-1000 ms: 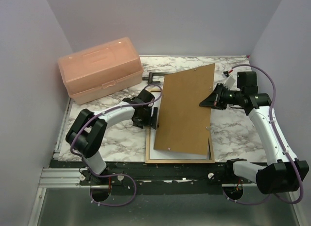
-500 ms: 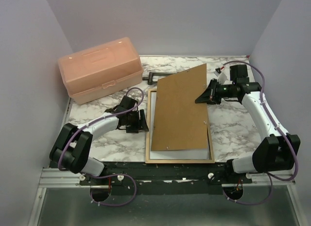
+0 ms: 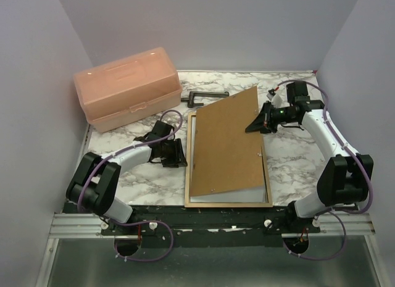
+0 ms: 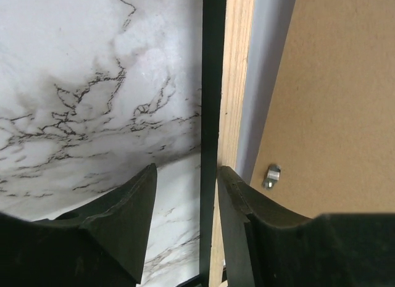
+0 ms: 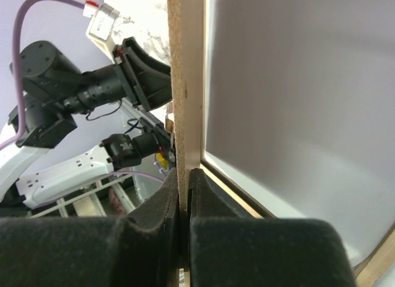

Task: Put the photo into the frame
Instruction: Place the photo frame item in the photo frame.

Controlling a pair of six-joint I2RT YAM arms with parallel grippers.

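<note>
The frame (image 3: 228,204) lies flat on the marble table, tan wood face up. A pale sheet (image 3: 248,193) lies inside it, seemingly the photo's plain back; its picture side is hidden. A brown backing board (image 3: 225,145) slants over the frame, its near edge down and its far edge raised. My right gripper (image 3: 252,128) is shut on the board's far right edge (image 5: 185,83), the pads (image 5: 163,200) pinching it. My left gripper (image 3: 179,156) is open at the frame's left rail (image 4: 213,114), which stands between its fingers (image 4: 133,219).
A translucent pink toolbox (image 3: 126,86) stands at the back left. A small black metal piece (image 3: 200,97) lies behind the frame. A metal turn clip (image 4: 271,174) shows on the board. Lilac walls close in on three sides.
The right gripper has lowered the board's raised edge toward the frame. The left gripper drew back from the board to the frame's left rail, and its jaws have narrowed.
</note>
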